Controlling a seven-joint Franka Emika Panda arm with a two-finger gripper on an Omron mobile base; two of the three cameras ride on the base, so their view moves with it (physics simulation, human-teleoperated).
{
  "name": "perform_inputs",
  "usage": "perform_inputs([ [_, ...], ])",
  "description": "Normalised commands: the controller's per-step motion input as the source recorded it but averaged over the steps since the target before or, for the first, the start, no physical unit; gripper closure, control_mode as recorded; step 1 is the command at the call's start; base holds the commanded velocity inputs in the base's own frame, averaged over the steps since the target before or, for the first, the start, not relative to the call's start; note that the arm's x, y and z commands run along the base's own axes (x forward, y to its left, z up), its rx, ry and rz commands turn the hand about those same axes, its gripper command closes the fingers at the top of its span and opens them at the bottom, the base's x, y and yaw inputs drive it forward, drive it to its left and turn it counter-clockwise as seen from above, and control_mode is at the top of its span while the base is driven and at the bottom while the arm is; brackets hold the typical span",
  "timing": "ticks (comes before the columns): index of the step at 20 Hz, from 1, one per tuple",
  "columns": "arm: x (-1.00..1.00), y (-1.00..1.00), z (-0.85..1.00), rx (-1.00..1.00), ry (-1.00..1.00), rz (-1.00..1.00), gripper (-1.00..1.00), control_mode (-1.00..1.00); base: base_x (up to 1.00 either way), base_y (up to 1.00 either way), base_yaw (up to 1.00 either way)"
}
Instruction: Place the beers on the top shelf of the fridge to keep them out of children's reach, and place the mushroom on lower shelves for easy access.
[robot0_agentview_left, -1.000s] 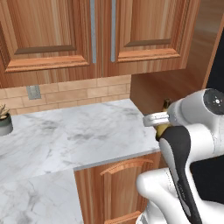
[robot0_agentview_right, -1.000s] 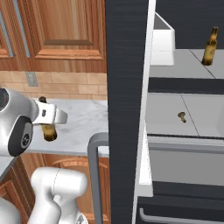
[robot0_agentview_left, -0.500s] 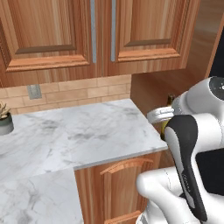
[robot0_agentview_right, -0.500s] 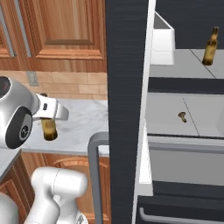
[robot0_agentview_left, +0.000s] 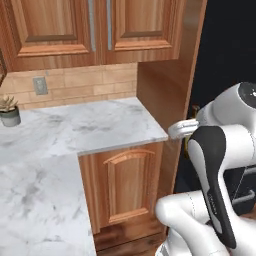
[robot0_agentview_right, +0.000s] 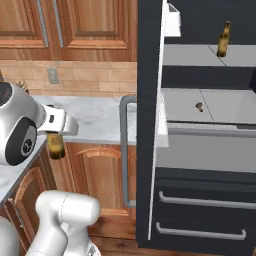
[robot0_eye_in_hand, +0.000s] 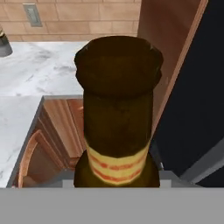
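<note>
I see end effector (robot0_agentview_right: 56, 134) pinching a beer bottle (robot0_agentview_right: 56, 146) | second bottle (robot0_agentview_right: 223, 39) on top shelf (robot0_agentview_right: 190, 55) | mushroom (robot0_agentview_right: 199, 106) one shelf below

You see glossy amber glass on the beer bottle (robot0_eye_in_hand: 117, 113) with its yellowish paper label, veined polished marble on the counter (robot0_agentview_left: 90, 127), warm grained wood on the cabinets (robot0_agentview_left: 125, 22), and matt charcoal on the fridge (robot0_agentview_right: 149, 75).

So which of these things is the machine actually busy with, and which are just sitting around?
Part of the job:
- beer bottle in the tool
- second beer bottle on the top shelf
- mushroom on the lower shelf
- fridge

Just around:
- potted plant
- marble counter
- wall outlet
- wooden cabinets
</note>
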Motion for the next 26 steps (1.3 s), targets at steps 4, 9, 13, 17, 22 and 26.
perform_inputs([
  [4,0.00,0.00,0.00,0.00,0.00,0.00,1.00,1.00,-0.97,0.03,0.00],
  [9,0.00,0.00,0.00,0.00,0.00,0.00,1.00,1.00,-0.34,-0.47,-0.25],
  [13,0.00,0.00,0.00,0.00,0.00,0.00,1.00,1.00,-0.07,-0.72,-0.44],
  [17,0.00,0.00,0.00,0.00,0.00,0.00,1.00,1.00,0.00,-0.81,-0.45],
  [22,0.00,0.00,0.00,0.00,0.00,0.00,1.00,1.00,0.10,-0.78,-0.38],
  [26,0.00,0.00,0.00,0.00,0.00,0.00,1.00,1.00,0.41,-0.46,-0.04],
])
